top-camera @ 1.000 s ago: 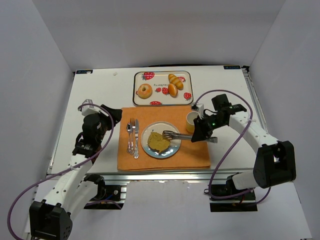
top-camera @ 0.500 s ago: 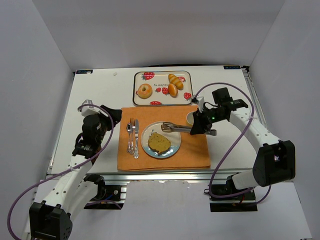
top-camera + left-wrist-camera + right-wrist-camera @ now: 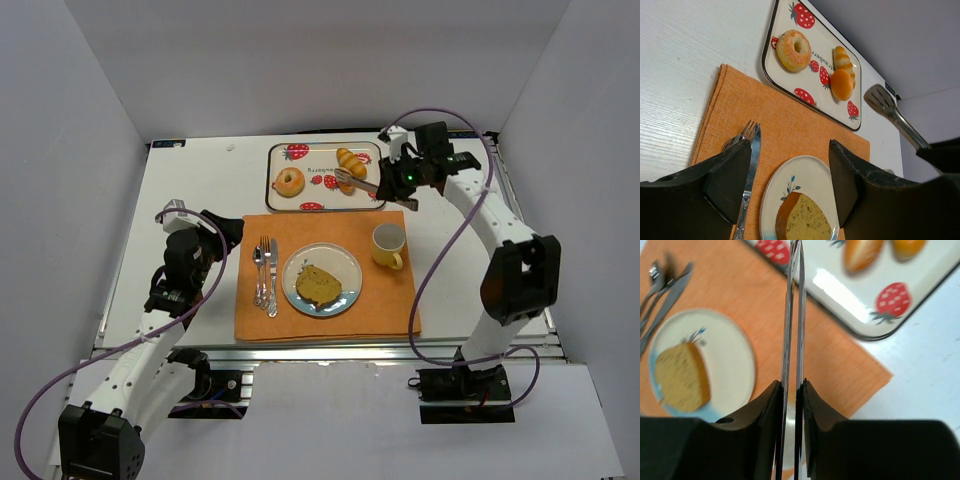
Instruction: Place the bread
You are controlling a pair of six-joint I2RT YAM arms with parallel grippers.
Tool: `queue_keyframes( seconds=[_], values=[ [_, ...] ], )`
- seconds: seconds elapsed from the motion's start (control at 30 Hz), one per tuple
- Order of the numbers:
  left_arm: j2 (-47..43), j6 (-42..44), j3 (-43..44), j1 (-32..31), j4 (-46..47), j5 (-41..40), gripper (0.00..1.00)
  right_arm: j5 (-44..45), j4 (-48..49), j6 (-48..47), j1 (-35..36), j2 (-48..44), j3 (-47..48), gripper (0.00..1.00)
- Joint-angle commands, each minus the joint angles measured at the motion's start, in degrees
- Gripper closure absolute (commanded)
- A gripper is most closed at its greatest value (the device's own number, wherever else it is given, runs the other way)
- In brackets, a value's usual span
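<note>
Overhead, a yellow mug (image 3: 388, 243) on the orange woven mat (image 3: 390, 310), right of a round glazed plate (image 3: 350, 262); only part of the mug from the right wrist. Bread (image 3: 318, 285), a thick brown slice, flat on that plate. Right fingers (image 3: 767, 410) clamped on thin shiny tongs (image 3: 792, 315), blades close together; from above, tips over the strawberry-printed tray (image 3: 318, 155). Left fingers (image 3: 727, 180) apart, holding nothing, near the mat's left edge. Closer, from the left wrist: sugar-crusted ring donut (image 3: 793, 49), glossy rolls (image 3: 841, 84), fork (image 3: 745, 132) beside knife (image 3: 752, 165), white wood-grain tabletop (image 3: 680, 75).
</note>
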Motion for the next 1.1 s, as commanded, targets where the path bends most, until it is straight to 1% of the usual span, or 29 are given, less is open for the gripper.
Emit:
queue_keyframes(
  seconds=[0.0, 0.13, 0.23, 0.43, 0.73, 1.07],
  values=[
    [-1.0, 0.1, 0.1, 0.1, 0.4, -0.1, 0.27, 7.7, 2.0, 4.6, 0.1, 4.6, 7.2, 0.73],
    [-1.0, 0.0, 0.0, 0.1, 0.3, -0.3, 0.27, 10.6, 2.1, 4.9, 0.0, 8.9, 12.1, 0.71],
    [-0.9, -0.2, -0.3, 0.1, 0.6, -0.3, 0.27, 12.0, 2.4, 4.4, 0.1, 10.4, 13.0, 0.69],
    [0.7, -0.2, -0.2, 0.1, 0.8, 0.1, 0.27, 12.4, 3.7, 4.4, 0.0, 12.2, 13.1, 0.64],
    [1.9, 0.1, 0.2, 0.1, 2.8, 0.3, 0.27, 10.2, 3.8, 6.0, 0.0, 12.8, 12.8, 0.57],
    [2.1, 0.0, 0.1, 0.1, 3.1, 0.3, 0.27, 11.3, 4.6, 5.2, 0.0, 13.7, 12.7, 0.55]
  ],
)
